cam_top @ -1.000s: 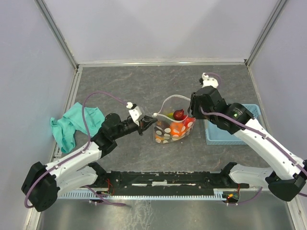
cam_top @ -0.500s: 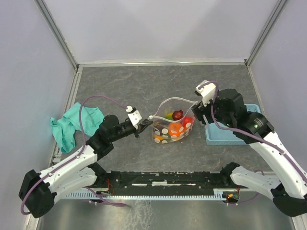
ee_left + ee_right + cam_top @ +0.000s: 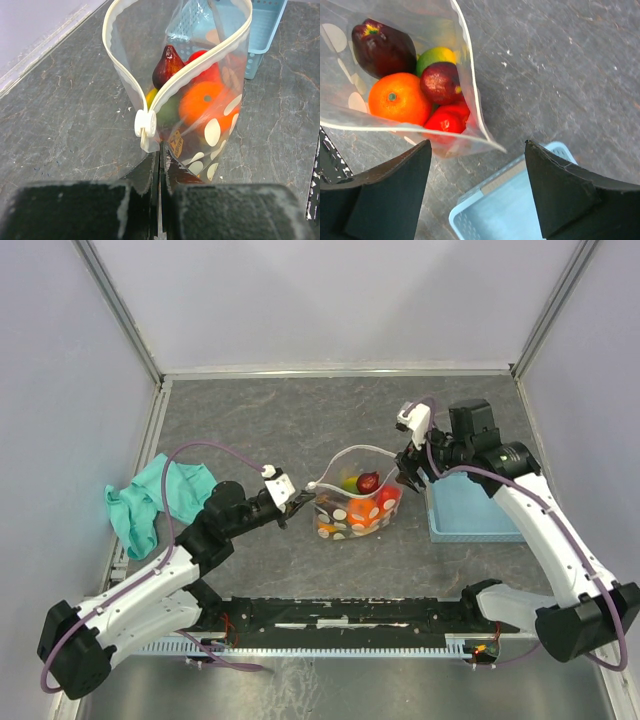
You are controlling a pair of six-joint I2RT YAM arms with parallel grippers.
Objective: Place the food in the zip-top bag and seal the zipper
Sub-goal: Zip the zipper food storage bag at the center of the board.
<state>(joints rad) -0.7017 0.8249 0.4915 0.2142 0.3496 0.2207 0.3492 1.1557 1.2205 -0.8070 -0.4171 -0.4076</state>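
The zip-top bag (image 3: 352,508) stands on the table with its mouth open. The food lies inside: an orange fruit (image 3: 400,99), red piece (image 3: 445,120), green-yellow piece (image 3: 436,58) and two dark purple pieces (image 3: 382,50). The zipper (image 3: 185,77) forms an open whitish loop with a white slider (image 3: 145,123) at the near end. My left gripper (image 3: 161,156) is shut on the bag's corner just below the slider; it also shows in the top view (image 3: 300,500). My right gripper (image 3: 477,145) is open and empty, hovering over the bag's right end (image 3: 407,468).
A blue plastic basket (image 3: 475,510) sits right of the bag, under my right gripper (image 3: 520,205). A teal cloth (image 3: 150,498) lies at the left edge. Walls enclose the table on three sides.
My right gripper has stayed by the bag's right end and turned at the wrist. The left gripper still holds the bag's corner; the bag has shifted slightly.
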